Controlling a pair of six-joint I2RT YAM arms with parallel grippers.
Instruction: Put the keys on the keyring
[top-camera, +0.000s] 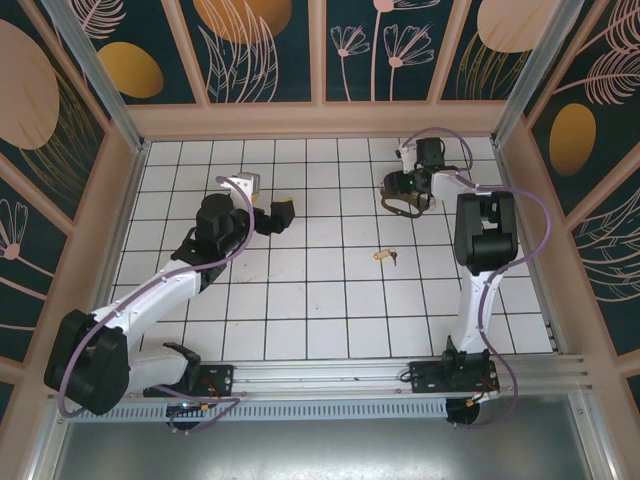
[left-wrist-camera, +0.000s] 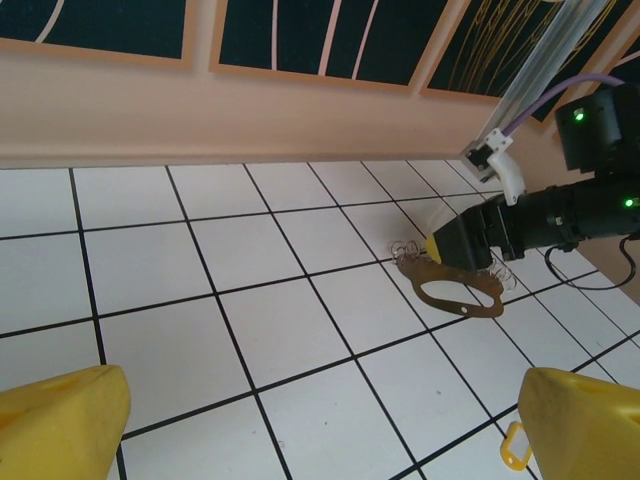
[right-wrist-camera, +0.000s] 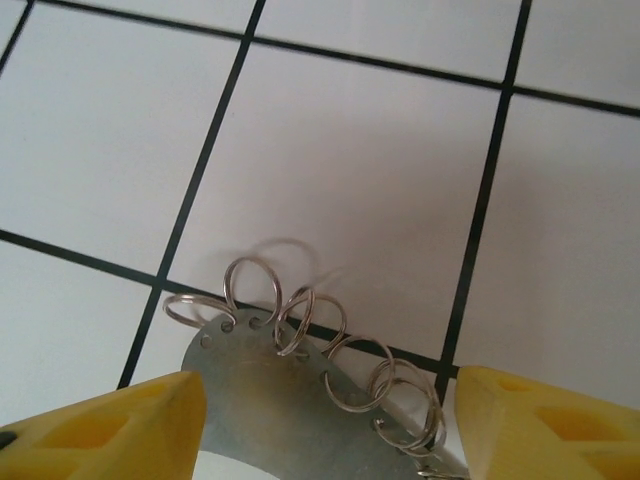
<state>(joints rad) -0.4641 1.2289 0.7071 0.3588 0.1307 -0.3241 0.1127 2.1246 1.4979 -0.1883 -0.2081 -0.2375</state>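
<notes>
There is one key and one keyring, a single brown oval loop. Small wire rings hang along its edge. At least five can be counted in the right wrist view, and the last ones overlap too closely to tell apart. There are two robot arms, the left arm and the right arm, and one tiled table.

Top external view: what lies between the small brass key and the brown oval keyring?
Bare white tiles only between the small brass key and the brown oval keyring, shown from above.
</notes>
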